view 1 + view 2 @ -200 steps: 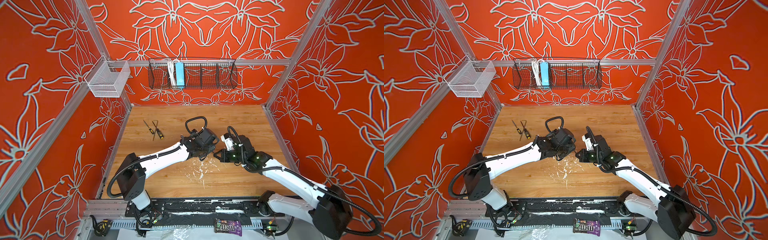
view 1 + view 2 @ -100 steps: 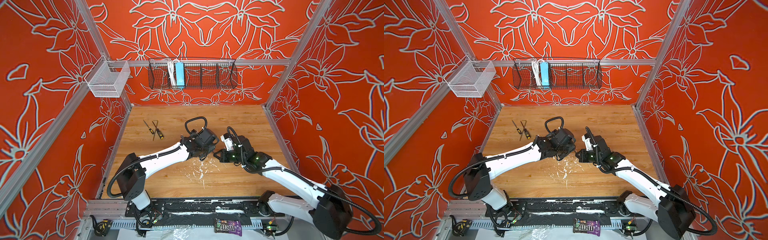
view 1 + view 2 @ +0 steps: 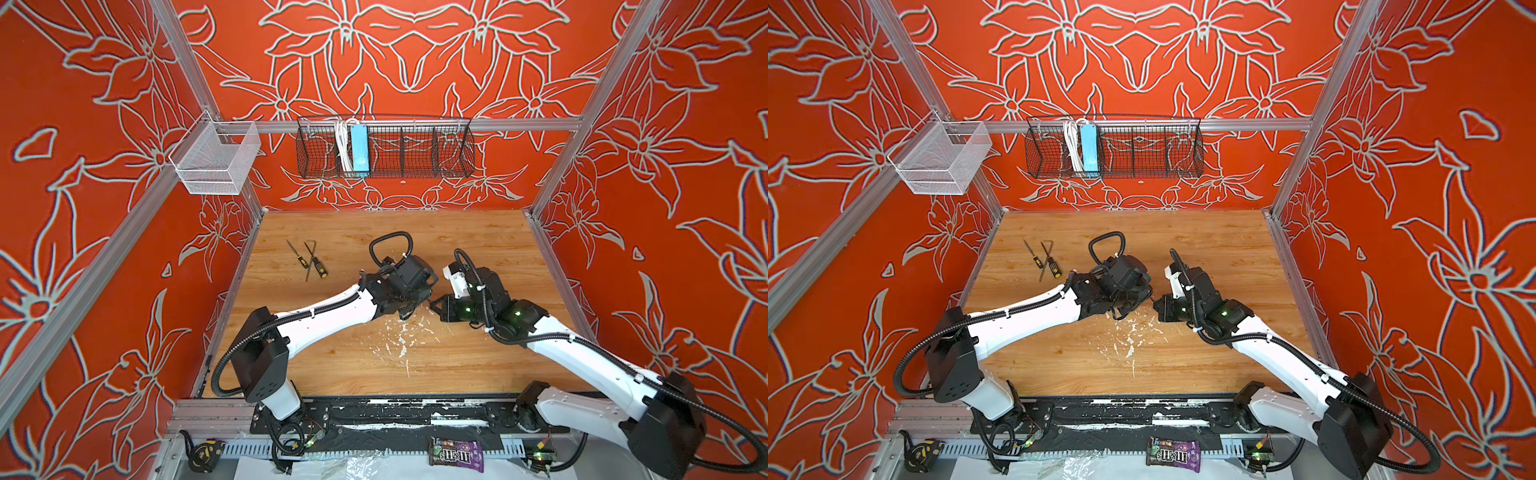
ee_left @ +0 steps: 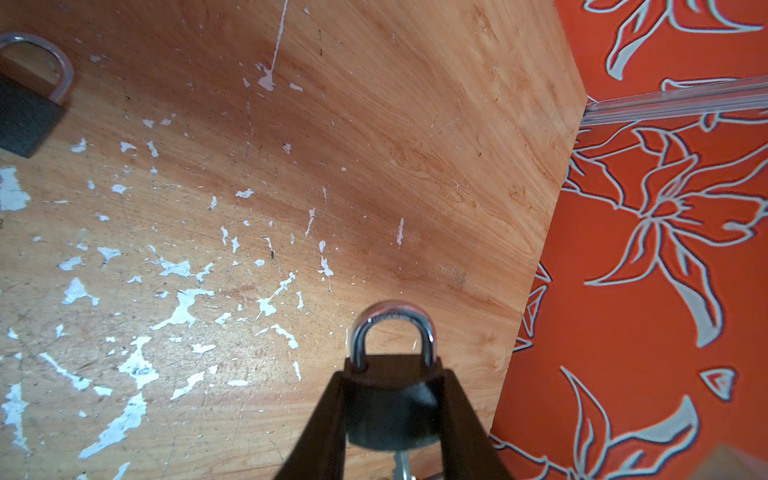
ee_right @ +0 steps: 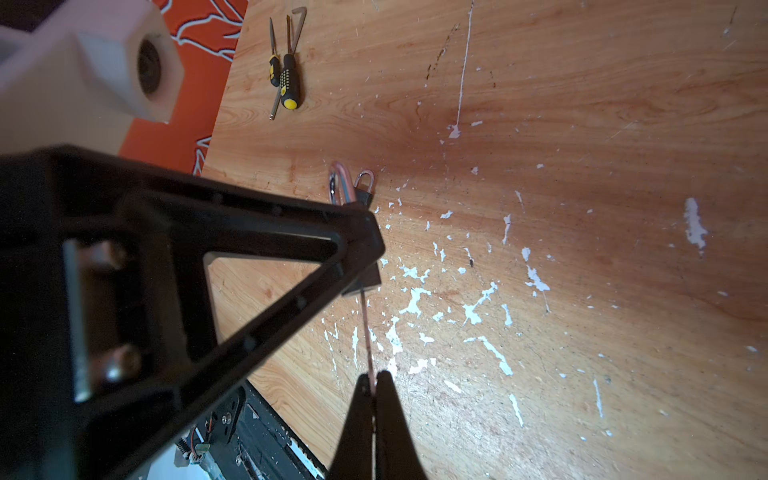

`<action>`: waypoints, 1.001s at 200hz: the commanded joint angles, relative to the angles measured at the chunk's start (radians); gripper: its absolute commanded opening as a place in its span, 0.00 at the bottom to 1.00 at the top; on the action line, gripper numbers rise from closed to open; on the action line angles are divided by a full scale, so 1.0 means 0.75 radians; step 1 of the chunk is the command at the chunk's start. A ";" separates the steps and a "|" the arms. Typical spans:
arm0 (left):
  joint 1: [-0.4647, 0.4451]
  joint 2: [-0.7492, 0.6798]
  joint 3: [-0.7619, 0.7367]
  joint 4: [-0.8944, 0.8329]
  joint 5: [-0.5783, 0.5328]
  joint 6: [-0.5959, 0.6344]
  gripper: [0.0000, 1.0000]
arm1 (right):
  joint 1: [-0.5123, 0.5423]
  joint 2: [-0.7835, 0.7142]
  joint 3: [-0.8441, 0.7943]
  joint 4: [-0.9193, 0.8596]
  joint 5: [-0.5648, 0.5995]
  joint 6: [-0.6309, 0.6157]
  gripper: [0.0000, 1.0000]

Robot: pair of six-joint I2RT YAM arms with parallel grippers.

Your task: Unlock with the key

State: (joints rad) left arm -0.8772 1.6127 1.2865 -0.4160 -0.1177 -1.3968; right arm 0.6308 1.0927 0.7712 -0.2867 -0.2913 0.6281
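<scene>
The left claw [image 4: 394, 376] clamps the dark-bodied, silver-shackled padlock [image 4: 390, 415]; the right claw [image 5: 374, 379] is pinched shut on the thin silver key [image 5: 367, 324]. The key's long axis runs straight ahead from the right claw into the padlock's underside, apparently seated, though the entry itself is hidden.

Both top views bright, even overhead light, sharp; soft shadows on table [image 3: 374, 365]. Wrist views dimmer w/ fisheye bend at edges. Left wrist view: left gripper [image 4: 392, 374] fingers [image 4: 324, 428] dark & out of focus; glare on padlock [image 4: 390, 395] shackle between them. Right wrist view: right gripper [image 5: 374, 376] fingers [image 5: 392, 415] blurred, key [image 5: 367, 328] between the tips a thin smear, reddish shadow on wood beyond them.
</scene>
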 commanded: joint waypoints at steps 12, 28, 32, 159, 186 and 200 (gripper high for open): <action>-0.023 -0.045 -0.045 0.057 0.146 -0.056 0.00 | 0.025 0.001 0.016 0.175 0.041 0.010 0.00; -0.023 -0.044 -0.038 0.065 0.151 -0.061 0.00 | 0.040 0.006 0.007 0.199 0.042 0.008 0.00; -0.022 -0.042 -0.036 0.079 0.159 -0.055 0.00 | 0.042 0.007 0.003 0.204 0.046 0.013 0.00; -0.032 -0.049 -0.047 0.048 0.151 -0.054 0.00 | 0.067 -0.049 0.054 0.178 0.234 -0.324 0.00; -0.031 -0.038 -0.043 0.074 0.167 -0.056 0.00 | 0.067 -0.035 0.092 0.158 0.170 -0.411 0.00; -0.031 -0.035 -0.033 0.074 0.169 -0.056 0.00 | 0.067 -0.018 0.112 0.155 0.140 -0.403 0.00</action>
State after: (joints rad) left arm -0.8658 1.5932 1.2476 -0.3466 -0.0982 -1.4395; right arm 0.6785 1.0779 0.7746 -0.2813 -0.1715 0.4004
